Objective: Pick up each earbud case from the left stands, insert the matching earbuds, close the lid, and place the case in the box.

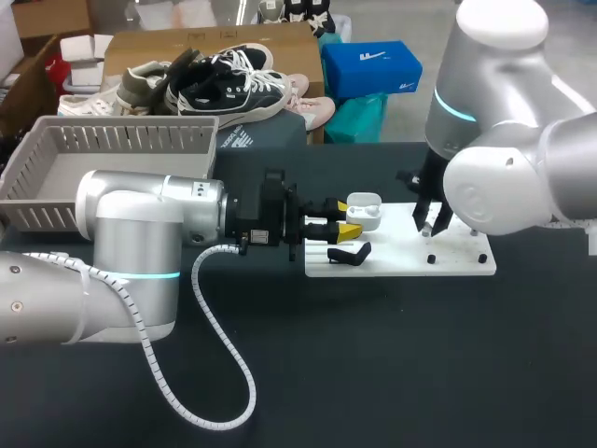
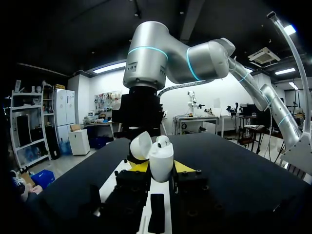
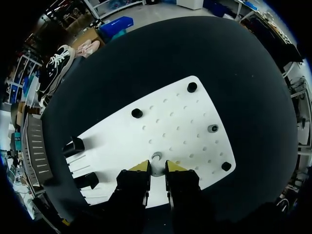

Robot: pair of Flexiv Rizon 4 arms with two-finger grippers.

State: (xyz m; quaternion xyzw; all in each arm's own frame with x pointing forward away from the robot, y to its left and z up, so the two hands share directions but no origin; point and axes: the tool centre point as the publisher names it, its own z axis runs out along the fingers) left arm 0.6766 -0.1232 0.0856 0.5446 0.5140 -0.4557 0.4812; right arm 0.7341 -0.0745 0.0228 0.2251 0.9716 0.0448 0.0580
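- A small white earbud case (image 1: 364, 211) is held above the near-left part of a white board (image 1: 448, 266), at about 1 o'clock from the middle of the desk (image 1: 392, 373).
- The left gripper (image 1: 347, 217) is reached in level from 9 o'clock. Its fingers are clenched on the lower body of the case, one yellow tip on each side.
- In the left wrist view the lid (image 2: 140, 146) stands swung open, and what seems to be one earbud (image 2: 164, 141) sits in the top of the case.
- The right gripper (image 3: 158, 166) hangs over the board at about 2 o'clock. Its fingers are set slightly apart and a small round fitting is seen between them.
- A black stand (image 1: 351, 253) sits on the board just below the case. The grey box (image 1: 56, 177) waits at 10 o'clock, well apart.
- The case is judged light, stiff and hollow, with a smooth rounded shell that could slip or twist under a squeeze.
- The open lid and its hinge are judged the weak part. Hold is best kept on the two broad sides of the lower body, below the hinge, so the lid is left free to be shut.
- Only moderate pressure is thought needed. A push on the lid should be met squarely, or the case may be pivoted out of the tips.
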